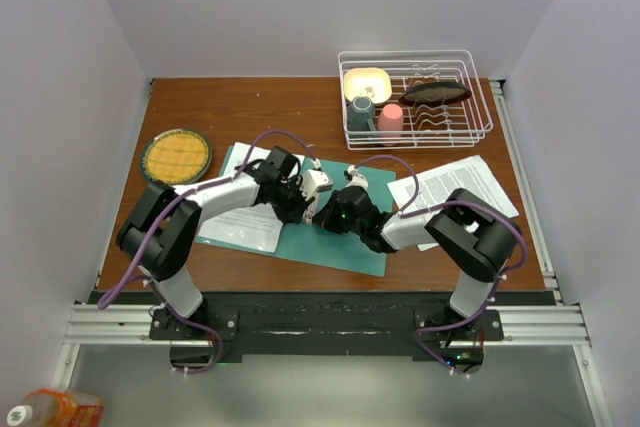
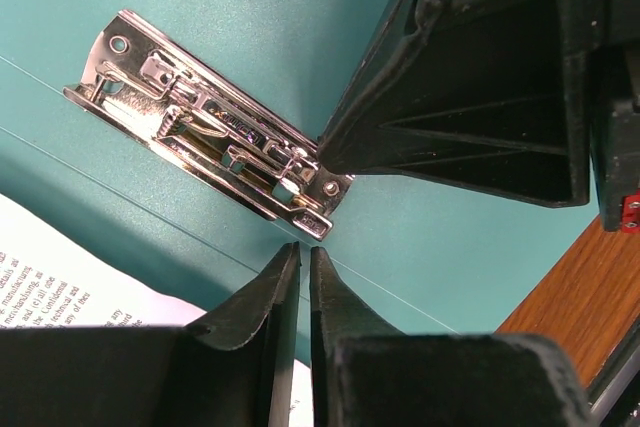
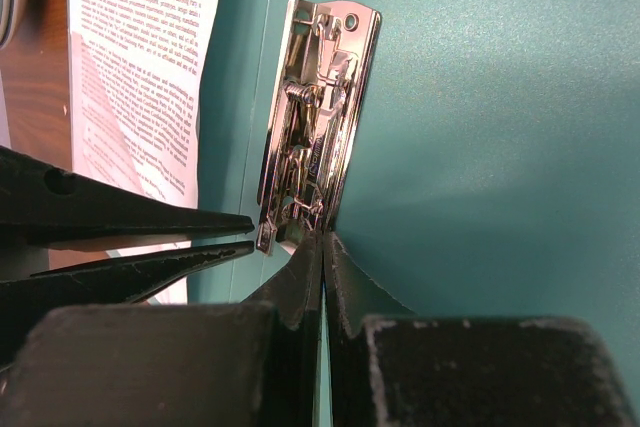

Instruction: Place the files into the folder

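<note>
Teal folder [image 1: 332, 247] lies open, left claw [image 2: 303, 272] and right claw [image 3: 322, 257] shut beside its clip [image 2: 210, 132]. The files [image 1: 240, 227] lie loose, not yet clipped in.

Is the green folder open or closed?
Open. The folder lies spread flat on the table, and the shiny metal clip inside it is showing.

You see a matt card folder [image 3: 480, 97], its glossy chromed metal clip [image 3: 320, 107], paper files [image 3: 140, 57] and a polished wood table [image 1: 250, 102].
</note>
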### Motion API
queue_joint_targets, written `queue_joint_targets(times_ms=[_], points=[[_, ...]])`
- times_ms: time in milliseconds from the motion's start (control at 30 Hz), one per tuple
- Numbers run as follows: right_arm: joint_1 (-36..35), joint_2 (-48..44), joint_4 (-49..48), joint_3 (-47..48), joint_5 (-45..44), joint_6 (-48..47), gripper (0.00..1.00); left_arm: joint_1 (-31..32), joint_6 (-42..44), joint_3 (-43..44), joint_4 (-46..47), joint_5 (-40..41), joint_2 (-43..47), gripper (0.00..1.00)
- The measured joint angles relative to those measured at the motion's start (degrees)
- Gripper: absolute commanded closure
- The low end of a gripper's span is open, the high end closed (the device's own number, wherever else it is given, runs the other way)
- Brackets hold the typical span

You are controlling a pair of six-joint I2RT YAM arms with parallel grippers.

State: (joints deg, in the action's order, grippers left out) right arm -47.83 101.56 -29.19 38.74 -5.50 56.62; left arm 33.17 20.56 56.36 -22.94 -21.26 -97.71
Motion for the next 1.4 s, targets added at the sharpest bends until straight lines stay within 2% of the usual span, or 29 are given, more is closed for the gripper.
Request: queue_joint_targets(times_ms=[267, 533, 1400], points=[[0.0, 0.0, 0.0, -0.1, 0.0, 0.2, 1.00, 0.0, -0.3, 0.0, 0.2, -0.9, 0.7, 0.80], [0.0, 0.0, -0.5, -0.4, 0.0, 0.5, 1.00, 0.0, -0.5, 0.1, 0.4, -1.3, 0.7, 0.84], [0.0, 0.1, -1.5, -0.9, 0.0, 1.0, 1.00, 0.0, -1.5, 0.4, 2.0, -2.1, -0.1, 0.86]])
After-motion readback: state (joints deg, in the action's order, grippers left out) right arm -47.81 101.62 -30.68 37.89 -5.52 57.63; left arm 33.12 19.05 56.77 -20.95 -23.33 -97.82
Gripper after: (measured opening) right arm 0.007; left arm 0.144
